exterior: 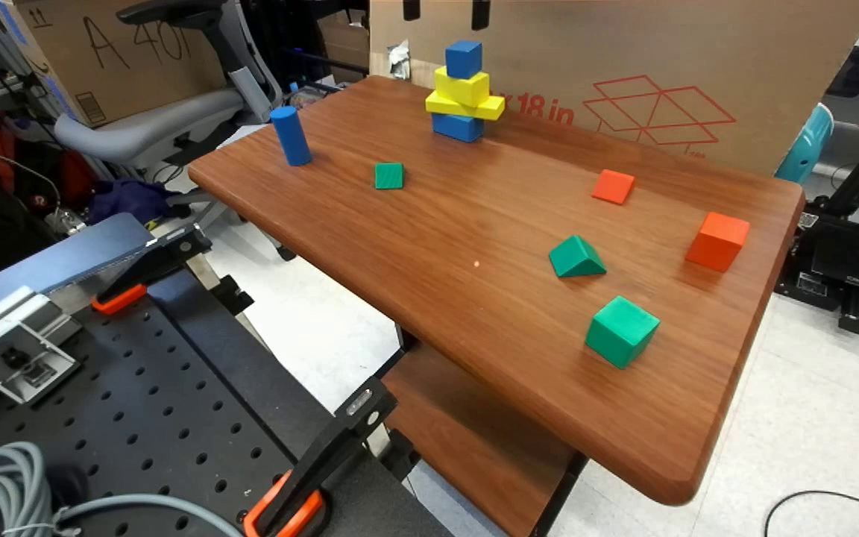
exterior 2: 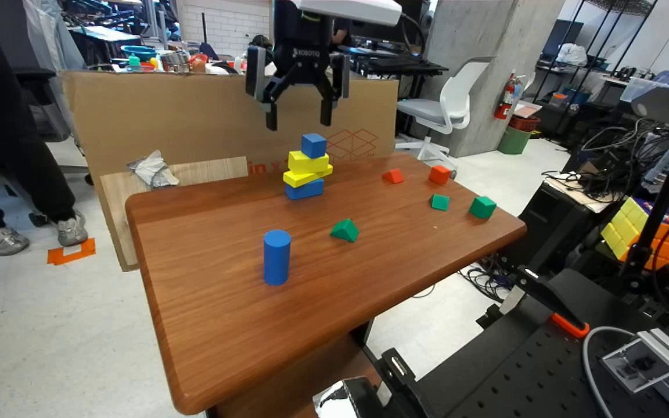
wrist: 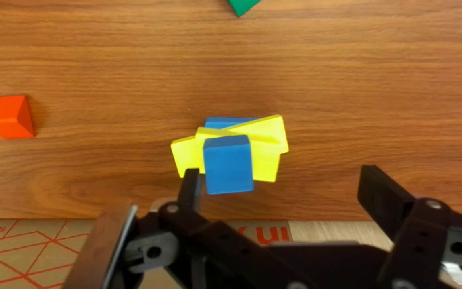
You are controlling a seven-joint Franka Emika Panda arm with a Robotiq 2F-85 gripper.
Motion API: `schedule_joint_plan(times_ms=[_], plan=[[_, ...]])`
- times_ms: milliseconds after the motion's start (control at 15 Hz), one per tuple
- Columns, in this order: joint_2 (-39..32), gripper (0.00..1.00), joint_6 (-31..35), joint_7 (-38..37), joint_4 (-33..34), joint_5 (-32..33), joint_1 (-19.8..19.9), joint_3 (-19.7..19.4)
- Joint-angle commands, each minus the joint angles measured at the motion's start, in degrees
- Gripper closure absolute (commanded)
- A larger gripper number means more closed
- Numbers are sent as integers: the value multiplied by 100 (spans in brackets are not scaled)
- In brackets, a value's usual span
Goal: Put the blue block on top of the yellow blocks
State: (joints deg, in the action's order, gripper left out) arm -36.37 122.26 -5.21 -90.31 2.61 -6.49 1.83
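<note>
The small blue block [exterior: 464,60] sits on top of the stacked yellow blocks [exterior: 464,89]; the blue block [exterior 2: 313,146] and yellow blocks [exterior 2: 306,162] also show in an exterior view. The two yellow blocks lie crossed, on another blue block [exterior: 457,127] resting on the table. My gripper [exterior 2: 299,125] is open and empty, above the stack and apart from it. Only its fingertips [exterior: 446,16] show at the top edge of an exterior view. In the wrist view the blue block [wrist: 228,165] is near the left finger of the wide-open gripper [wrist: 280,180].
On the wooden table [exterior: 370,246] stands a blue cylinder [exterior 2: 277,258]. Several green pieces, such as a green cube [exterior: 622,332], and two orange pieces, one an orange cube [exterior: 718,241], lie apart. A cardboard panel [exterior 2: 183,122] stands behind the table's far edge.
</note>
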Motion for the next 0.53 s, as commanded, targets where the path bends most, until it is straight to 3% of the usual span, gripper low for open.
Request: schedule_joint_plan(times_ms=[0, 200, 267, 467], plan=[[1271, 0, -31, -199, -1219, 257, -269, -5], [2006, 0, -9, -503, -1898, 358, -374, 29], [1358, 0, -17, -345, -1202, 274, -301, 69], [1872, 0, -16, -419, -1712, 284, -310, 100]])
